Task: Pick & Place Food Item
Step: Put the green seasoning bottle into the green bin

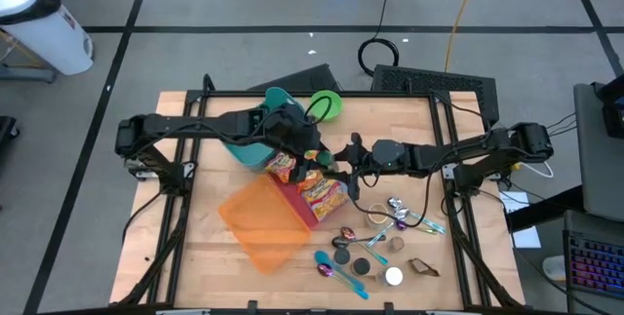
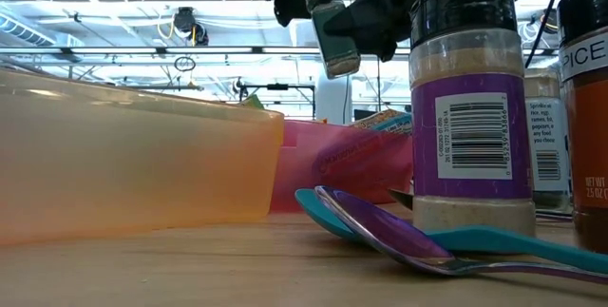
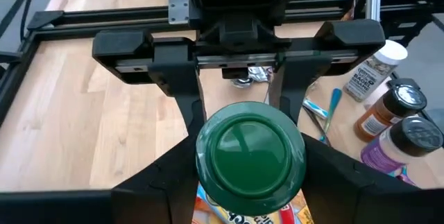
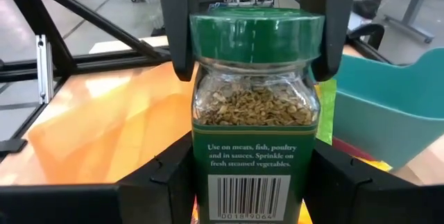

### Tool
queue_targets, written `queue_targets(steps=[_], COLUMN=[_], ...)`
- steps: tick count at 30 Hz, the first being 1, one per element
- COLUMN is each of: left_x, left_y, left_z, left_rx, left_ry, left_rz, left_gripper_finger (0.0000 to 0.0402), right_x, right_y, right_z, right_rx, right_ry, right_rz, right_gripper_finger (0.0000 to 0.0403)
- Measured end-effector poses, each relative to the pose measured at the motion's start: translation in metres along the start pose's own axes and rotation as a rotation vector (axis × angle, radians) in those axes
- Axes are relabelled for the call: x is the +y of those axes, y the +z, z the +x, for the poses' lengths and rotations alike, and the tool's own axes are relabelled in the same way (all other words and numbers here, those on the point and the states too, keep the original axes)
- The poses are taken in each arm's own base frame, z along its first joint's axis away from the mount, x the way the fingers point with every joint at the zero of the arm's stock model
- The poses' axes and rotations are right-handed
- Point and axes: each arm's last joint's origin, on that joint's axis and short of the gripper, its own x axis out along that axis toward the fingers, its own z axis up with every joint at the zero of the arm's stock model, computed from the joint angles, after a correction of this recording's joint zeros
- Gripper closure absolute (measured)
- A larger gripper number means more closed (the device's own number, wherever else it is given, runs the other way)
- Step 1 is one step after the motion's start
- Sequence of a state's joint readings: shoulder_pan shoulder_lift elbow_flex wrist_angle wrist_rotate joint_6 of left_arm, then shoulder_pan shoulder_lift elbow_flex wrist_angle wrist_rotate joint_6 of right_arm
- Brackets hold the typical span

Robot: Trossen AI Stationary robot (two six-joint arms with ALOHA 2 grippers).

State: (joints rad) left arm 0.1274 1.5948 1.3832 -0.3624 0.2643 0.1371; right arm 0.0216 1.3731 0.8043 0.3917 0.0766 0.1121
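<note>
Both pincers on green-lid spice jar, upright w/ lid up

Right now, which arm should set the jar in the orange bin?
Probably left. The left gripper holds the jar by the lid from above, good for lowering upright; the orange bin stands upright. The right gripper holds the body.

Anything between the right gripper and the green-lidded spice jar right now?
Nothing visible. The spice jar sits between the right gripper's fingers, while the left gripper clamps its lid from the opposite side.
</note>
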Motion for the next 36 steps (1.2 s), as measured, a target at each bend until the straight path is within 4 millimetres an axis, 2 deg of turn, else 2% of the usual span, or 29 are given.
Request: queue_targets(steps=[2,7,10,13,16,20,23,28,32,36], left_x=[0.001,0.008,0.014,0.027,0.049,0.085,0.109,0.132,0.142,0.149], left_y=[0.003,0.014,0.014,0.010,0.000,-0.033,-0.065,-0.120,-0.150,-0.162], left_z=[-0.008,-0.058,-0.084,-0.105,-0.116,-0.120,-0.120,-0.114,-0.103,-0.091], left_rx=[-0.015,-0.091,-0.084,-0.066,-0.040,0.011,0.000,0.021,0.059,0.106], left_ry=[0.010,0.071,0.191,0.315,0.388,0.496,0.542,0.622,0.658,0.653], left_rz=[0.000,-0.014,-0.022,-0.033,-0.088,-0.191,-0.278,-0.358,-0.394,-0.404], left_gripper_finger=[0.0195,0.0195,0.0195,0.0195,0.0195,0.0195,0.0195,0.0195,0.0195,0.0195], right_x=[0.000,0.000,0.001,0.000,0.000,0.001,0.000,0.000,0.000,0.000], right_y=[0.002,0.007,0.012,0.018,0.022,0.025,0.023,0.022,0.025,0.024], right_z=[-0.001,-0.008,-0.016,-0.024,-0.029,-0.031,-0.030,-0.030,-0.031,-0.030], right_rx=[-0.013,-0.015,-0.029,-0.045,-0.059,-0.077,-0.064,-0.054,-0.077,-0.075], right_ry=[0.002,-0.003,0.008,0.008,0.007,0.011,0.009,0.007,0.010,0.009], right_rz=[0.000,0.000,0.002,0.003,0.004,0.005,0.004,0.004,0.005,0.005], right_gripper_finger=[0.0199,0.0061,0.0016,0.0028,0.0044,0.0053,0.0054,0.0049,0.0051,0.0049])
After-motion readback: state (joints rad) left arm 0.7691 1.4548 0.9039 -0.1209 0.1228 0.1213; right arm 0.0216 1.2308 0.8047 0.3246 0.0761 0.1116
